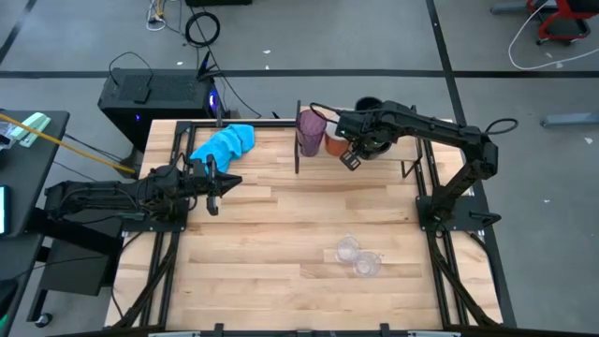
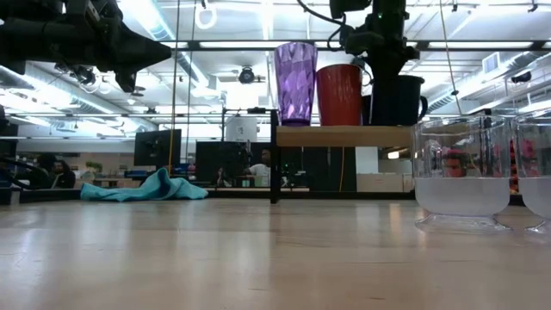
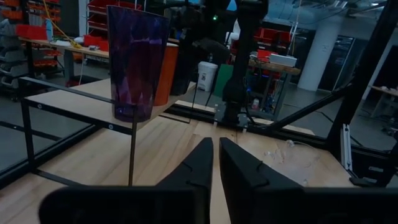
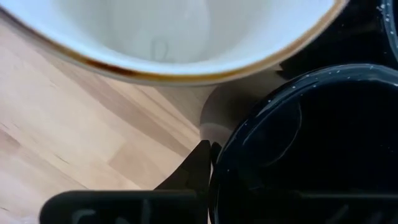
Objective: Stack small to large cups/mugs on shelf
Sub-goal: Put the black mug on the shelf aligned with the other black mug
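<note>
- The shelf [image 2: 344, 136] stands at the far edge of the counter [image 1: 281, 225], somewhat toward its right side.
- On the shelf, in a row from left to right, stand the purple tumbler [image 1: 311, 132], the orange mug [image 1: 335, 142] and a navy mug [image 2: 403, 100].
- In the low view the tumbler and the orange mug are touching or almost touching; both are upright.
- A second navy mug [image 1: 368, 105] shows in the high view at the far side of the shelf, partly hidden by the right arm.
- The right claw [image 1: 356, 150] is above the shelf, at the navy mug just beside the orange mug. In the right wrist view one finger [image 4: 198, 163] is outside the dark rim; I cannot tell whether the claw is clamped on the mug.
- The left claw [image 3: 215, 158] hangs over the left part of the counter, its fingers nearly together and holding nothing.
- Two clear cups [image 1: 357, 257] stand side by side, upright, near the front edge, toward the right.
- A blue cloth [image 1: 225, 143] lies near the far left corner.
</note>
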